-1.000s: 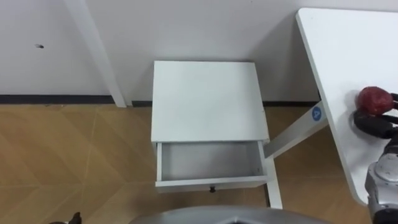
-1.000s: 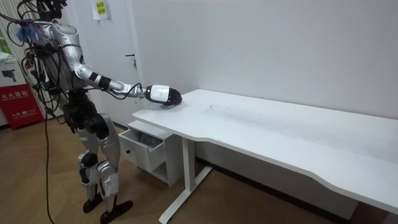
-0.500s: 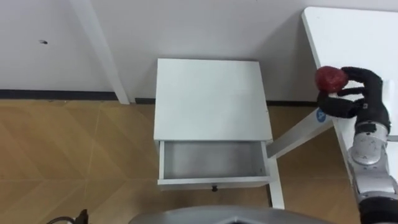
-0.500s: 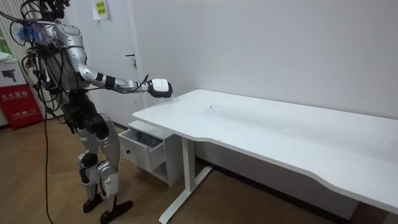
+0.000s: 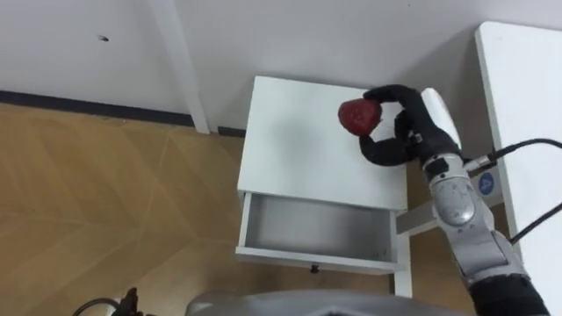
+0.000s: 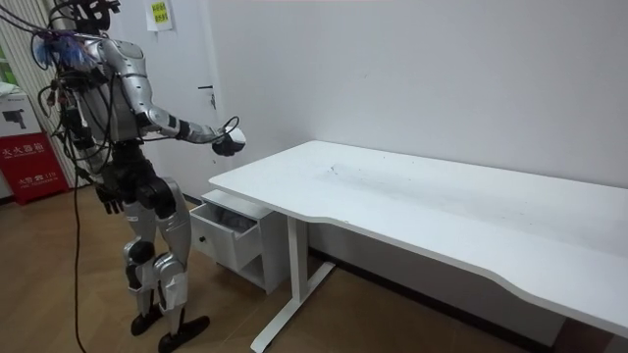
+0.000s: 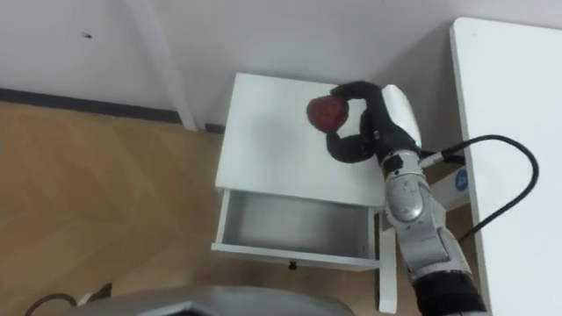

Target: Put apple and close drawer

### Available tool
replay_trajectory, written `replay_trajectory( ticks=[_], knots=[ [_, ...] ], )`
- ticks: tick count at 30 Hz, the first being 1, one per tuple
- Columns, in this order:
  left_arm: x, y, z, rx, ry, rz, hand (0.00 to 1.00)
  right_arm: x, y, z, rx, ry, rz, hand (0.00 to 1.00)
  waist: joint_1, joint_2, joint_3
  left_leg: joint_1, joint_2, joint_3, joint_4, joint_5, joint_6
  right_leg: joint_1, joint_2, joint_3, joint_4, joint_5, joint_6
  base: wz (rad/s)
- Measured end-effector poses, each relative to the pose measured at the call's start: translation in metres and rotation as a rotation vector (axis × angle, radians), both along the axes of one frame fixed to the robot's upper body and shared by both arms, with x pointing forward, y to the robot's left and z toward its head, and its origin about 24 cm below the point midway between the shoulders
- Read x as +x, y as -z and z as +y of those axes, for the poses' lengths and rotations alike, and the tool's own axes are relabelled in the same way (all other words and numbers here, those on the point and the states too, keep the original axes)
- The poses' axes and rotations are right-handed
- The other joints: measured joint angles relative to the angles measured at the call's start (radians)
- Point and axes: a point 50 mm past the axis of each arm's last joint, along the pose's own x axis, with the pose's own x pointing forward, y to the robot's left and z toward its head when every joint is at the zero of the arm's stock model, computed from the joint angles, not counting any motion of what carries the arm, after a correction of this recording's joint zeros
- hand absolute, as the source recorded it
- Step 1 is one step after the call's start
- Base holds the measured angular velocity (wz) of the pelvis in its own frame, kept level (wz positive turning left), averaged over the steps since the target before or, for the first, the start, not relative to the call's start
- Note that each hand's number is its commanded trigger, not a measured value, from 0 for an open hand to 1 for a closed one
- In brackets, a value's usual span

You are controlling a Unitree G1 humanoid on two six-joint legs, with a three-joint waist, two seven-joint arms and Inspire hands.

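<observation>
A red apple is held in the air above the white top of a small cabinet, near its back right corner. My right hand is shut on it, with fingers and thumb curled round it. Below, the cabinet's drawer stands pulled out and empty, its front panel nearest me. In the room view I stand beside the cabinet at the desk's end, my right hand stretched out over the cabinet top. My left hand hangs by my hip.
The white desk runs along the right, and its slanted leg passes close beside the drawer's right end. A white post stands against the wall left of the cabinet. Wooden floor spreads to the left.
My right hand has lifted the apple off the desk and carried it left, over the cabinet top. The eye view has shifted, so the cabinet sits further right.
</observation>
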Motion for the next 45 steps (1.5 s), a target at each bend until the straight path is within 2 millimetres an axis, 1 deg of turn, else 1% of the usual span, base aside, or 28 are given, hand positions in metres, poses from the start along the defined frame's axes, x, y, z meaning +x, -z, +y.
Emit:
replay_trajectory(
  ticks=[2, 4, 5, 8, 10, 13, 22, 23, 24, 25, 28, 45],
  knots=[
    [0.0, 0.0, 0.0, 0.002, 0.002, 0.007, 0.0, -0.002, 0.004, 0.004, -0.006, -0.024, 0.031, 1.0, 0.001, 0.0, 0.0002, -0.01, 0.0, -0.004, 0.004, 0.0, 0.0, -0.002, -0.001, -0.008, -0.003, 0.0, 0.0, 0.1],
    [0.0, 0.001, -0.001, -0.002, 0.006, 0.008, 0.0, -0.006, 0.009, 0.004, -0.009, -0.032, 0.065, 1.0, 0.001, 0.006, 0.0055, -0.017, 0.0, -0.007, 0.011, 0.0, 0.0, -0.003, -0.001, -0.01, -0.003, 0.0, 0.0, 0.06],
    [0.0, 0.001, -0.002, -0.002, 0.007, 0.007, 0.0, -0.007, 0.012, 0.004, -0.014, -0.033, 0.076, 1.0, 0.001, 0.007, 0.0057, -0.02, 0.0, -0.007, 0.012, 0.0, 0.0, -0.005, -0.001, -0.01, -0.003, 0.0, 0.0, 0.0],
    [0.005, 0.001, -0.002, -0.004, 0.01, -0.004, 0.0, -0.013, 0.024, 0.001, -0.057, -0.035, 0.135, 1.0, 0.003, 0.008, 0.005, -0.042, 0.001, -0.007, 0.016, 0.0, 0.0, -0.022, 0.0, -0.009, -0.001, 0.0, 0.0, 0.0],
    [0.006, 0.001, -0.003, -0.005, 0.014, -0.006, 0.0, -0.022, 0.037, 0.001, -0.091, -0.048, 0.198, 1.0, 0.005, 0.007, 0.0024, -0.049, 0.001, -0.006, 0.017, 0.0, 0.0, -0.034, 0.0, -0.007, 0.005, 0.0, 0.0, 0.0],
    [0.008, 0.001, -0.005, -0.009, 0.026, -0.006, 0.0, -0.033, 0.047, 0.003, -0.111, -0.06, 0.248, 1.0, 0.004, 0.006, 0.0021, -0.049, 0.001, -0.006, 0.017, 0.0, 0.0, -0.034, 0.0, -0.006, 0.005, 0.0, 0.0, 0.0],
    [0.011, 0.002, -0.008, -0.016, 0.029, -0.019, 0.0, -0.051, 0.07, 0.002, -0.121, -0.047, 0.364, 1.0, 0.005, 0.01, 0.0017, -0.048, 0.001, -0.005, 0.023, 0.0, 0.0, -0.033, 0.0, -0.005, 0.004, 0.0, 0.0, 0.0],
    [0.011, 0.002, -0.008, -0.016, 0.029, -0.019, 0.0, -0.052, 0.071, 0.002, -0.118, -0.044, 0.372, 0.41, 0.004, 0.011, 0.0019, -0.047, 0.001, -0.005, 0.023, 0.0, 0.0, -0.032, 0.0, -0.005, 0.004, 0.0, 0.0, 0.0],
    [0.012, 0.002, -0.009, -0.017, 0.03, -0.021, 0.0, -0.055, 0.075, 0.002, -0.116, -0.041, 0.39, 0.13, 0.002, 0.012, 0.0021, -0.047, 0.001, -0.005, 0.024, 0.0, 0.0, -0.032, 0.0, -0.004, 0.004, 0.0, 0.0, 0.0],
    [0.012, 0.002, -0.009, -0.018, 0.032, -0.024, 0.0, -0.058, 0.078, 0.002, -0.115, -0.037, 0.407, 0.0, 0.002, 0.013, 0.0022, -0.047, 0.001, -0.005, 0.024, 0.0, 0.0, -0.032, 0.0, -0.004, 0.004, 0.0, 0.0, 0.0],
    [0.013, 0.002, -0.012, -0.022, 0.049, -0.024, 0.0, -0.06, 0.08, 0.001, -0.115, -0.034, 0.421, 0.0, 0.001, 0.02, 0.0067, -0.049, 0.001, -0.005, 0.024, 0.0, 0.0, -0.033, 0.0, -0.003, 0.012, 0.0, 0.0, 0.0],
    [0.017, 0.002, -0.017, -0.01, 0.044, -0.07, 0.0, -0.058, 0.079, 0.001, -0.106, -0.025, 0.394, 0.0, 0.0, 0.02, 0.0033, -0.047, 0.001, -0.006, 0.027, 0.0, -0.001, -0.033, -0.001, -0.004, 0.012, 0.0, 0.0, 0.0]
  ],
)
